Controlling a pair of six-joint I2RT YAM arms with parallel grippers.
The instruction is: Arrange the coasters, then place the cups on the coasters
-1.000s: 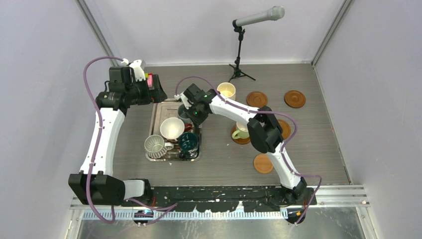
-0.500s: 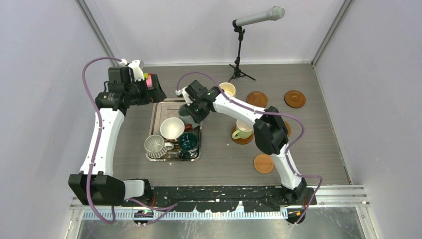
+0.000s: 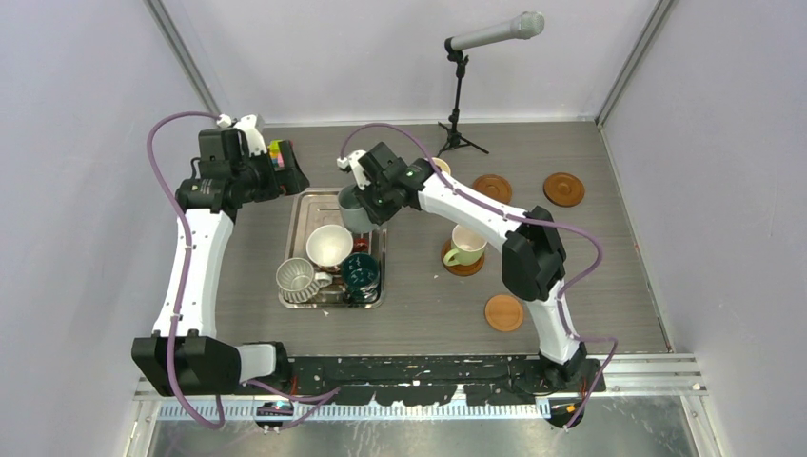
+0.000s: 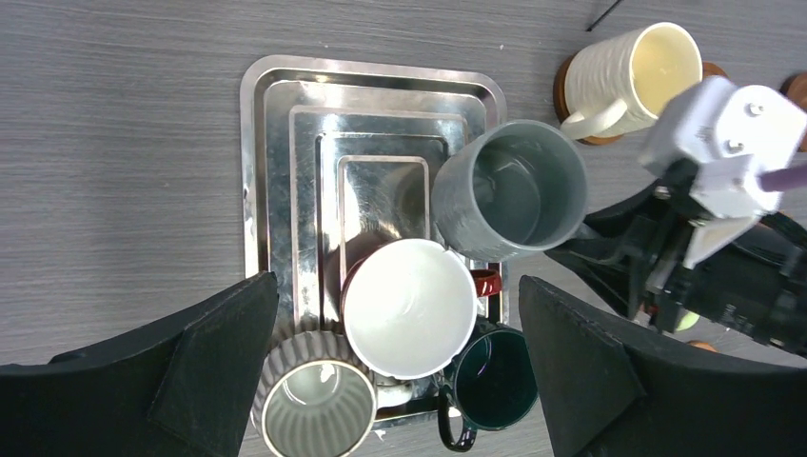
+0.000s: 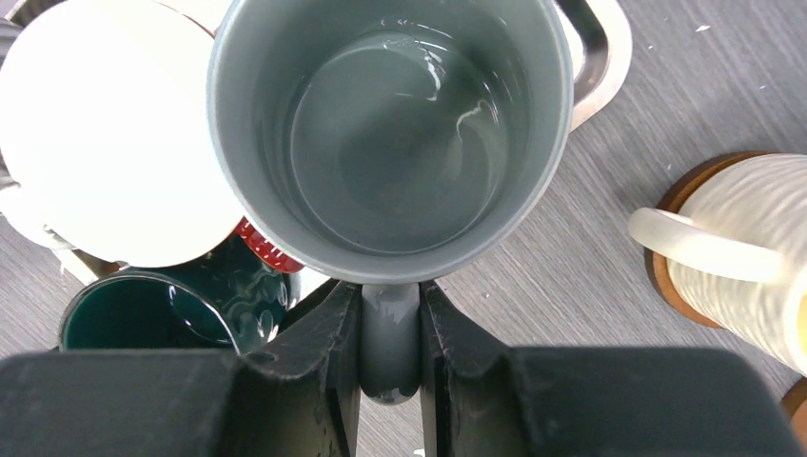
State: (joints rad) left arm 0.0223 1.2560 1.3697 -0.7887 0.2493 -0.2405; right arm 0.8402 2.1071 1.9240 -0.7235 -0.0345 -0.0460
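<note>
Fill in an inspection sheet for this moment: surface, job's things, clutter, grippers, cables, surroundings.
Surface: grey wood-grain table; no spills seen.
Job's things: cream cup and pale green cup each stand on a coaster; three bare coasters show, two far and one near; red-brown cup, ribbed cup and teal cup sit in the steel tray.
Clutter: coloured block toy at far left; microphone stand at the back.
Grippers: left gripper open above the tray; right gripper shut on the grey-blue cup by its handle.
Cables: purple cables loop off both arms.
Surroundings: pale walls; nothing else seen.
</note>
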